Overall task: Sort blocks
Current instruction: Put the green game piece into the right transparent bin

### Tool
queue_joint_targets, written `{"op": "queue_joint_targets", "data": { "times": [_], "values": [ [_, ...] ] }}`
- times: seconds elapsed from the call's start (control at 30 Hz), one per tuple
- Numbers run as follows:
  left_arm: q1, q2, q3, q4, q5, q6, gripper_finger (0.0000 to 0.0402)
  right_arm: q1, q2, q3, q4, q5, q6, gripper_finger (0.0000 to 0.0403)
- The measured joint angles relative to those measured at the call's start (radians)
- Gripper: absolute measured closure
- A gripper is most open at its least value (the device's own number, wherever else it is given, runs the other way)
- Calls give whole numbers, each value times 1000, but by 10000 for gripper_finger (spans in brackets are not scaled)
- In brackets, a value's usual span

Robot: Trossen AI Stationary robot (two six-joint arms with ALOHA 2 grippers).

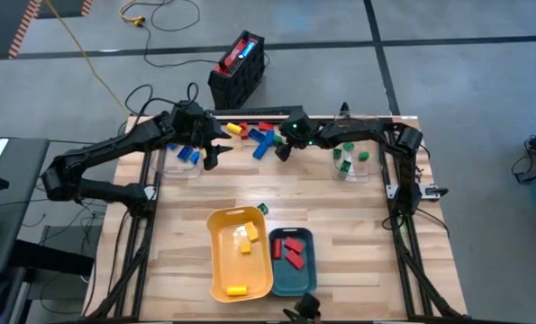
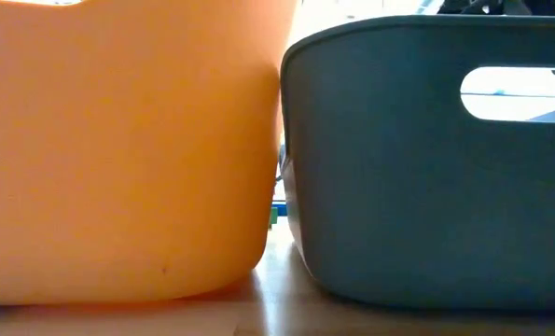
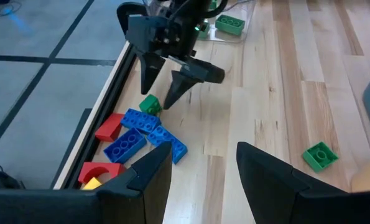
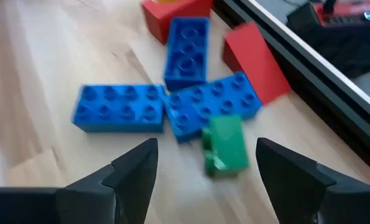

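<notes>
Several blocks (image 1: 254,137) lie in a loose pile at the table's far edge. In the right wrist view there are three blue blocks (image 4: 119,109), red ones (image 4: 253,59) and a small green block (image 4: 225,146), all close together on the wood. My right gripper (image 4: 206,168) is open, pointing down just over the green block (image 3: 150,104), one finger on each side of it. My left gripper (image 3: 203,168) is open and hovers left of the pile (image 1: 212,155). A lone green block (image 3: 319,155) lies near the yellow tray.
A yellow tray (image 1: 215,261) holds yellow blocks and a teal tray (image 1: 311,270) holds red ones, both near the table's near edge. Clear containers stand at the far left (image 1: 185,166) with blue blocks and the far right (image 1: 350,171) with green ones. Bare wood lies mid-table.
</notes>
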Motion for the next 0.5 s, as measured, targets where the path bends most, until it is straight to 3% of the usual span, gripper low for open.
{"op": "queue_joint_targets", "data": {
  "times": [0.27, 0.5],
  "values": [
    [0, 0, 0, 1, 0, 1, 228, 2, 0, 0, -18, 8, -13, 138],
    [0, 0, 0, 1, 1, -11, 228, -2, 0, 0, -20, 22, -14, 192]
  ]
}}
